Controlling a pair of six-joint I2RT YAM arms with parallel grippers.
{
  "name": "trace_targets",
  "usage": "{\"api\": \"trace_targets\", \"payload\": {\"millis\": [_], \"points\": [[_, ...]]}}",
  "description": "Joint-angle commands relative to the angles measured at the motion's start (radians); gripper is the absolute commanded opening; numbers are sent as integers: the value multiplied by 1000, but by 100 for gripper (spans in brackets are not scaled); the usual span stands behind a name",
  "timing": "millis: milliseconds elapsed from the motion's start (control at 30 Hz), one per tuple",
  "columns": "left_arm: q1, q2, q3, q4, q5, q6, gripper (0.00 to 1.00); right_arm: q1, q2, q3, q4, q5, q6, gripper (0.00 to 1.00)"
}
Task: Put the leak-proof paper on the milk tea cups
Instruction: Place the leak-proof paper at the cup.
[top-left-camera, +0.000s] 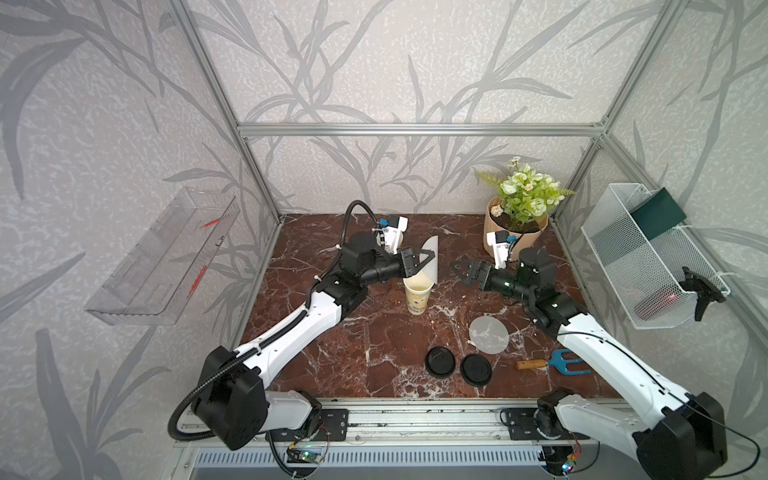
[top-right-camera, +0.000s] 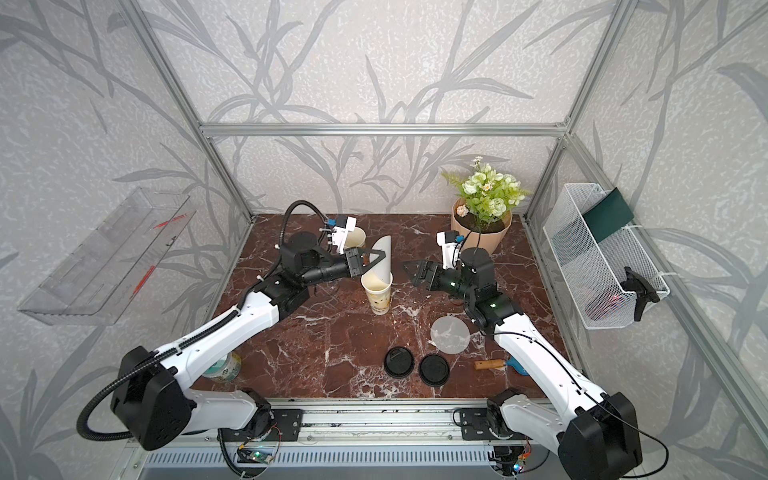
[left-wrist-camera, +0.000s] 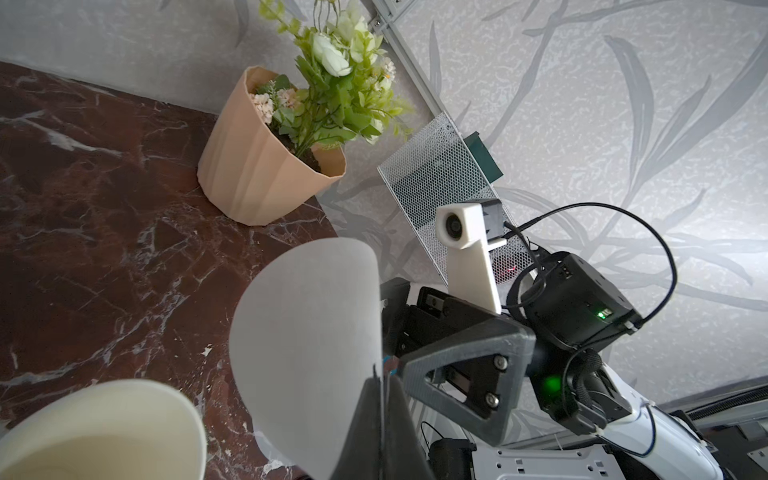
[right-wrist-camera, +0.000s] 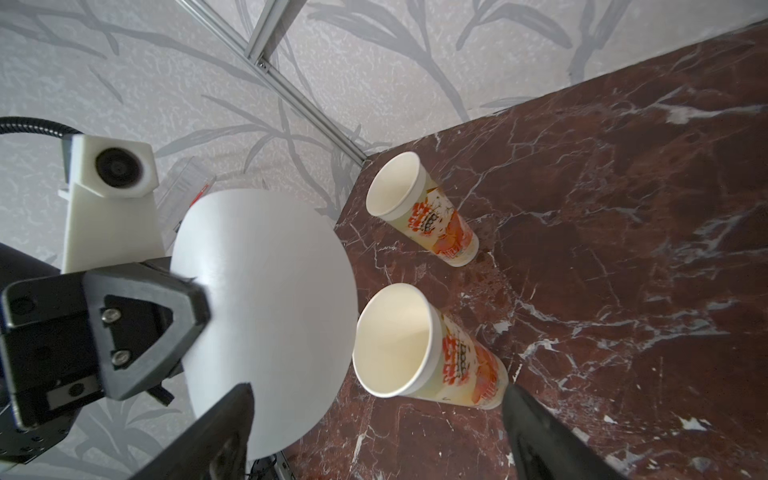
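My left gripper (top-left-camera: 430, 254) (left-wrist-camera: 380, 376) is shut on the edge of a leak-proof paper (top-left-camera: 432, 262) (left-wrist-camera: 307, 340) (right-wrist-camera: 266, 311). This pale round disc stands on edge, its lower rim at the mouth of the nearer milk tea cup (top-left-camera: 418, 295) (right-wrist-camera: 399, 336). The other cup (top-right-camera: 356, 239) (right-wrist-camera: 399, 185) stands behind it, partly hidden by the left wrist. To the right of the disc, my right gripper (top-left-camera: 457, 266) (right-wrist-camera: 376, 390) is open, with nothing between its fingers. A second paper disc (top-left-camera: 489, 335) lies flat on the table.
Two black lids (top-left-camera: 441, 362) (top-left-camera: 476, 369) lie near the front edge, and a blue hand fork (top-left-camera: 552, 363) lies to their right. A peach plant pot (top-left-camera: 515, 232) stands at the back right. A wire basket (top-left-camera: 648, 257) hangs on the right wall.
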Motion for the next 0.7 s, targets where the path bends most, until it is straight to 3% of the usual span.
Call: {"api": "trace_targets", "payload": {"millis": [0, 367, 667], "points": [[-6, 34, 20, -114, 6, 54, 0, -10, -4, -15, 72, -35, 26, 94], [69, -4, -89, -177, -68, 48, 0, -7, 103, -20, 117, -49, 24, 99], [92, -23, -124, -225, -86, 63, 0, 53, 151, 71, -85, 101, -84, 99]]}}
